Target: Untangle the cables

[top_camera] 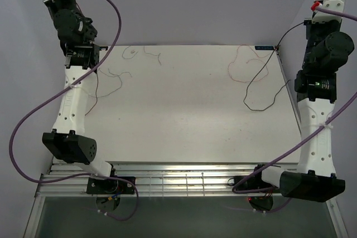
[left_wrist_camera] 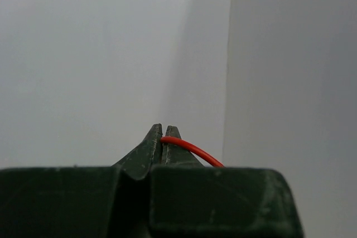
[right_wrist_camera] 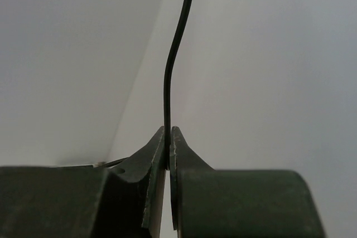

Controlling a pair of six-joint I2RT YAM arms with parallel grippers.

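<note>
Red wire [left_wrist_camera: 192,150] pinched tight in my L gripper [left_wrist_camera: 162,136], black wire [right_wrist_camera: 167,71] clamped in R gripper [right_wrist_camera: 168,137], both held high; slack trails onto table [top_camera: 184,126] w/ finer strands [top_camera: 134,52]. Light, floppy, prob. slippery: grip near ends, pull gently.

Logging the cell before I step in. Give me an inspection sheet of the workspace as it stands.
Surface: white table, matte.
Job's things: red cable and black cable each lifted at one end; fine strands lying near the far edge.
Clutter: nothing seen.
Claws: left claw shut on red cable; right claw shut on black cable.
Cables: purple hoses loop off both arms.
Surroundings: pale walls on three sides.
</note>
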